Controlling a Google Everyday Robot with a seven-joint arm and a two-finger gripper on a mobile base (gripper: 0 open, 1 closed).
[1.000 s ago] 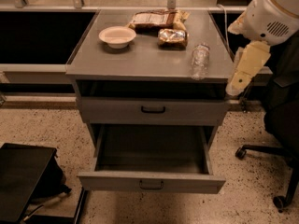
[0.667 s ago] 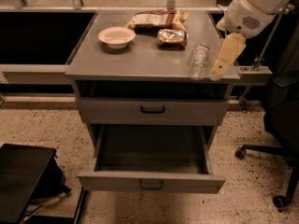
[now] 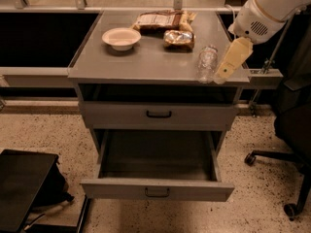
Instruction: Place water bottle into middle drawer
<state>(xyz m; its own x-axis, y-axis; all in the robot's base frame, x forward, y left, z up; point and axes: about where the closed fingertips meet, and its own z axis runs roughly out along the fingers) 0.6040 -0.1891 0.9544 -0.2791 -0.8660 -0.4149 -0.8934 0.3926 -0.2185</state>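
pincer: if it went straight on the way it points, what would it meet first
The pincer hangs at the right front corner of the cabinet top, pointing down and left. It would probably meet that top first, just right of the water bottle, though depth is unclear.

We see the gripper (image 3: 227, 66), pale cream-yellow, at the table's right edge, just right of the water bottle (image 3: 207, 61), which is clear with a pale band. The arm (image 3: 266, 9) above it is white. The table (image 3: 146, 64) is plain grey, as are the middle drawer (image 3: 156, 189) and the upper drawer (image 3: 116, 114), both with black handles (image 3: 158, 114). The bowl (image 3: 121, 37) is off-white. The snack packets (image 3: 179, 38) are shiny brown and gold. The floor (image 3: 43, 130) is beige with dark speckles.
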